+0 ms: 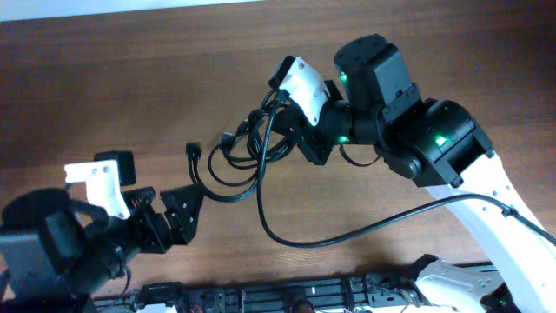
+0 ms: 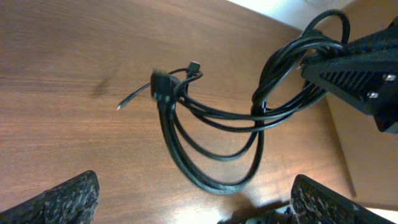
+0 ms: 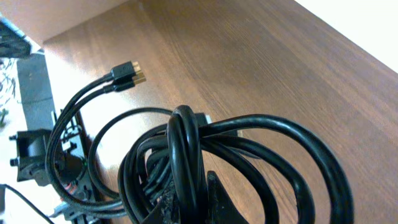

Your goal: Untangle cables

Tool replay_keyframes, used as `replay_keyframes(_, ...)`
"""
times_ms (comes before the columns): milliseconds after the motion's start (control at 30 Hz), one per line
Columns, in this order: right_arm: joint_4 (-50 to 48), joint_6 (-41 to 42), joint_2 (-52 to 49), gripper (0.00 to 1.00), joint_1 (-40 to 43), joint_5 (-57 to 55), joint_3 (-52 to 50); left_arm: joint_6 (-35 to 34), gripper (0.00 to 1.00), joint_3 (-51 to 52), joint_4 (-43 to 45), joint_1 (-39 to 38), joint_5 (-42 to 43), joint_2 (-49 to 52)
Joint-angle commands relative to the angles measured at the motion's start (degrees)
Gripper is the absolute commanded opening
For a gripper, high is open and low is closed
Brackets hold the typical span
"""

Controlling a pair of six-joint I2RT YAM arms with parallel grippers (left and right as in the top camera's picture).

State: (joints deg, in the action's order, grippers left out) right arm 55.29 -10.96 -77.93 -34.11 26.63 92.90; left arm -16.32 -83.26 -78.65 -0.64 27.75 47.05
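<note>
Looped cables (image 3: 186,149) fill the right wrist view, crossing one dark finger (image 3: 214,199) of the right gripper (image 1: 280,123). Its jaws are closed on the bundle. From overhead, the cables (image 1: 252,152) hang well above the table (image 1: 130,69), partly under this gripper, with loops spreading toward the left arm. Two gold-tipped plugs (image 3: 127,71) hang side by side above the wood beyond the bundle. Left gripper (image 1: 165,207) hovers near the outermost loop, jaws spread wide and holding nothing.
</note>
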Motion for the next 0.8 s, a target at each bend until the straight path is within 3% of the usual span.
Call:
replay_keyframes(0, -1.1, -3.8, 1.1, 0.06, 0.0, 3.0, 1.9, 12.4, 0.99, -0.2, -0.1, -0.2, 9.8, 2.7)
replay_keyframes(100, -2.3, -3.6, 1.1, 0.04, 0.0, 3.8, 1.9, 25.2, 0.99, -0.2, -0.6, -0.2, 20.8, 4.6)
replay_keyframes(167, -2.4, -3.5, 1.1, 0.04, 0.0, 5.9, 1.9, 27.7, 0.99, -0.2, -0.5, -0.2, 22.0, 5.5)
replay_keyframes(433, -6.4, 9.7, 1.1, 0.04, 0.0, 6.0, 1.9, 30.2, 0.99, -0.2, -0.5, -0.2, 22.0, 7.1)
replay_keyframes(767, -7.8, 20.0, 1.1, 0.04, 0.0, 6.0, 1.9, 30.2, 0.99, -0.2, -0.5, -0.2, 21.8, 7.1)
